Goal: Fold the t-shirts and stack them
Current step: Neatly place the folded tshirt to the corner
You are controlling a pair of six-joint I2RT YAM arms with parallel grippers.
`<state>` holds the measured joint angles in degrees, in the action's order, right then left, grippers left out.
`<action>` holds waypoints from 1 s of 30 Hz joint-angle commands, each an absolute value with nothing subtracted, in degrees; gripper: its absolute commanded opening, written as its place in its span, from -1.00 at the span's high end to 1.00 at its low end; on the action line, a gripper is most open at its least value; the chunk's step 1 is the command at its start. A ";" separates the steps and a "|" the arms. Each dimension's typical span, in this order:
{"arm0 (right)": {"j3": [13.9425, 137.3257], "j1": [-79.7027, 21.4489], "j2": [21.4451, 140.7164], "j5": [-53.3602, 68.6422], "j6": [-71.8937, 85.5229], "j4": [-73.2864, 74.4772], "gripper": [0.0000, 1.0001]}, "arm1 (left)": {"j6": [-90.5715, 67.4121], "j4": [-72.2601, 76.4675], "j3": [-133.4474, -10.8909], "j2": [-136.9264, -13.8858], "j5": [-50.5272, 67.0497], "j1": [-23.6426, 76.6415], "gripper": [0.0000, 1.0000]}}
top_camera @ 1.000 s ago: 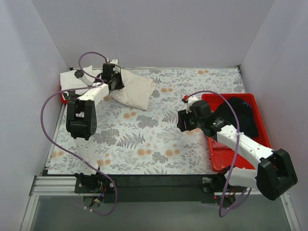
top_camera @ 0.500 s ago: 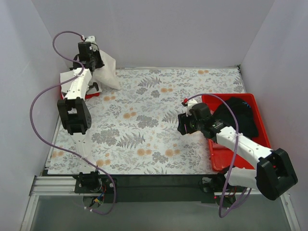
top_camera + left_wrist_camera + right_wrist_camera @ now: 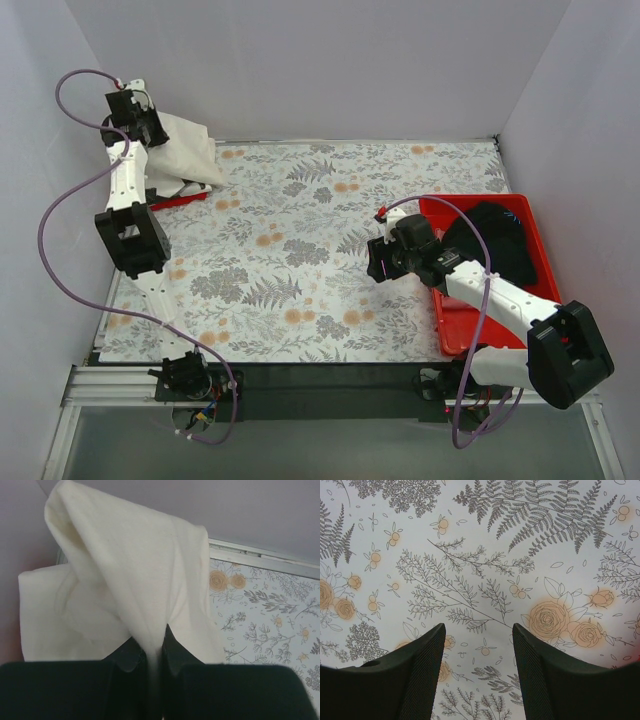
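Note:
A folded cream-white t-shirt (image 3: 185, 148) hangs from my left gripper (image 3: 150, 128) at the far left corner, over the left red tray (image 3: 180, 200). In the left wrist view the jaws are shut on a fold of this t-shirt (image 3: 135, 565), and below it lies another cream t-shirt (image 3: 55, 620), folded flat. A black t-shirt (image 3: 500, 240) lies bunched in the right red tray (image 3: 470, 325). My right gripper (image 3: 377, 262) hovers over the floral cloth just left of that tray, open with nothing between its fingers (image 3: 422, 665).
The floral tablecloth (image 3: 300, 250) covers the table between the two trays. White walls close in at the left, back and right. The left arm's purple cable (image 3: 60, 200) loops out toward the left wall.
My left gripper has lifted the cream t-shirt off the table and carried it left and back over the left tray. The right arm has barely moved.

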<state>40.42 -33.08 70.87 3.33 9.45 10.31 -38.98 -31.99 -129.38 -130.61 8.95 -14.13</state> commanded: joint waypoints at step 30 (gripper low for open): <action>39.99 -33.22 71.37 5.01 8.53 8.00 -0.04 | -40.43 -23.03 -124.72 -124.99 -13.97 -19.88 -0.92</action>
